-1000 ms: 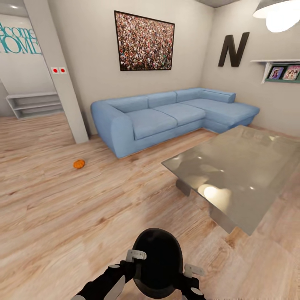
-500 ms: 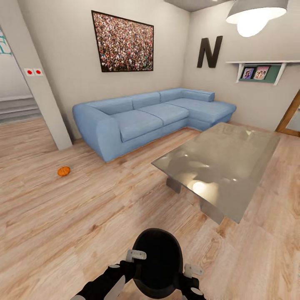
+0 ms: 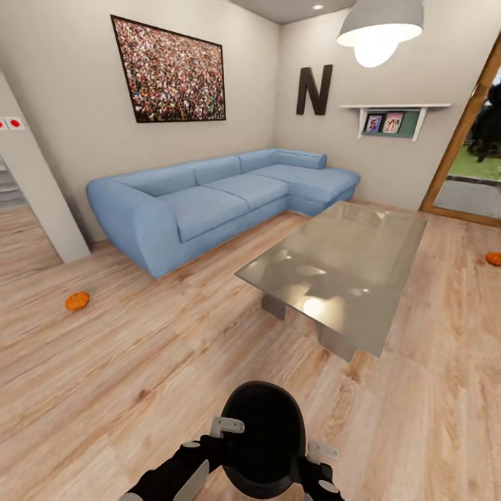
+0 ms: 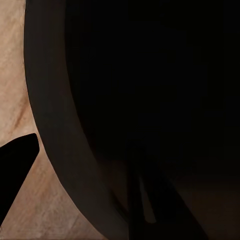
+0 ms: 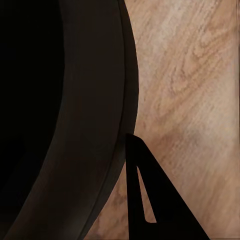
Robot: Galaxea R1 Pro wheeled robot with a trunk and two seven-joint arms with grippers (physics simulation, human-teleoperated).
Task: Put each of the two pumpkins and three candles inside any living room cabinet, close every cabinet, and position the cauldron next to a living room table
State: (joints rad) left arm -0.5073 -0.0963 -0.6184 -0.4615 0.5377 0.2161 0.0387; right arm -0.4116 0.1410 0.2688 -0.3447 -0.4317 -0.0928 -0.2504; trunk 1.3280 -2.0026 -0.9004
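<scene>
Head view puts the pale wood plank floor (image 3: pixel 139 362) under everything you see; on it stands the long blue L-shaped fabric sofa (image 3: pixel 209 202) against the far wall, and just in front of it the long low coffee table with the glossy grey reflective top (image 3: pixel 341 268), its short legs partly hidden beneath the slab. Nearest you, the round matt black cauldron (image 3: pixel 263 438) sits between your two arms at the picture's lower edge, its underside cut off, well short of the table's near corner. Your left gripper (image 3: pixel 226 426) is against the pot's left side and your right gripper (image 3: pixel 319 452) against its right; the left wrist view shows two dark fingers, one outside the thick rim (image 4: pixel 55 125) (image 5: pixel 100 125) and one inside it, and the right wrist view clearly shows one, outside the rim, yet you cannot tell whether either pair is clamped on it. One small orange ribbed pumpkin (image 3: pixel 77 300) lies on the floor left of the sofa; a second orange pumpkin (image 3: pixel 493 258), half cut by the frame, lies right of the table near the wooden doorway (image 3: pixel 452 153).
</scene>
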